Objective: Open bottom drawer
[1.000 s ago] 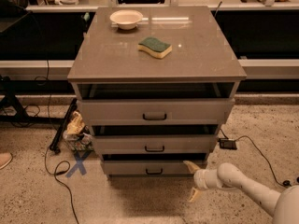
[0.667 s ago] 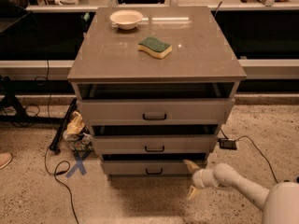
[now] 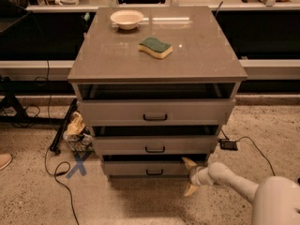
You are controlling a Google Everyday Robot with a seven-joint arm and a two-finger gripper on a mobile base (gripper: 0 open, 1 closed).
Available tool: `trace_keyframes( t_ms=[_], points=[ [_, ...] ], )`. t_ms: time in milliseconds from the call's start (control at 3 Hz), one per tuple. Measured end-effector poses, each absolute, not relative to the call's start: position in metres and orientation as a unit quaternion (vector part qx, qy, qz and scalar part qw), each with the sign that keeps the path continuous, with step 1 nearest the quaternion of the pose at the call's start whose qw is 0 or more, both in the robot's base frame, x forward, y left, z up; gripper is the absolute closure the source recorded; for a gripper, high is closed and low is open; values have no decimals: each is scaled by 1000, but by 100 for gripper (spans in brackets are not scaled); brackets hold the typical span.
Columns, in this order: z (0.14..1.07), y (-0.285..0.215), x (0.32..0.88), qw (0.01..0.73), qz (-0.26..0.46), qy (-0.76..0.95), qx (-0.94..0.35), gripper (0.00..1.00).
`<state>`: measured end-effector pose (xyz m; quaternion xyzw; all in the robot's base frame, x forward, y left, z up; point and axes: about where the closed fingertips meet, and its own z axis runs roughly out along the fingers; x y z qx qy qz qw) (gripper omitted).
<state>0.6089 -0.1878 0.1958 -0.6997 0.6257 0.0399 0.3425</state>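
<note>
Gripper (image 3: 189,176) sits low at the right end of the bottom drawer (image 3: 140,168), just above the floor. Fingers are spread wide, one above the other, holding nothing. Upper finger (image 3: 188,162) points at the top right corner of the drawer front; can't tell if it's touching. Lower finger (image 3: 190,190) hangs below the front's bottom edge, over the floor. White arm (image 3: 232,181) comes in from the lower right corner.

Bottom drawer is the lowest of three in the grey cabinet (image 3: 157,55) and looks the narrowest. Its small black handle (image 3: 154,172) is centred on the front, well left of the gripper. Dark gap shows above the front.

Middle drawer (image 3: 187,145) and top drawer (image 3: 112,112) each show a dark gap above too. The top one is widest, with the biggest gap.

On the cabinet top:
- White bowl (image 3: 126,18) near the back left.
- Green and yellow sponge (image 3: 155,47) around the middle, well apart from the bowl.

On the speckled floor:
- Blue tape X (image 3: 78,164) left of the cabinet.
- Black cable (image 3: 56,170) looping beside the X.
- Crumpled bag (image 3: 76,131) against the cabinet's left side.
- Small black box (image 3: 228,144) with a cord, to the right.
</note>
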Motion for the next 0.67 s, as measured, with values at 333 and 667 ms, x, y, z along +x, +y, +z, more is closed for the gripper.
trace_keyframes(
  t_ms=[333,667],
  points=[
    [188,-184,623,339,29,631,-697,0],
    [171,-172,637,336,32,638,-692,2]
  ],
)
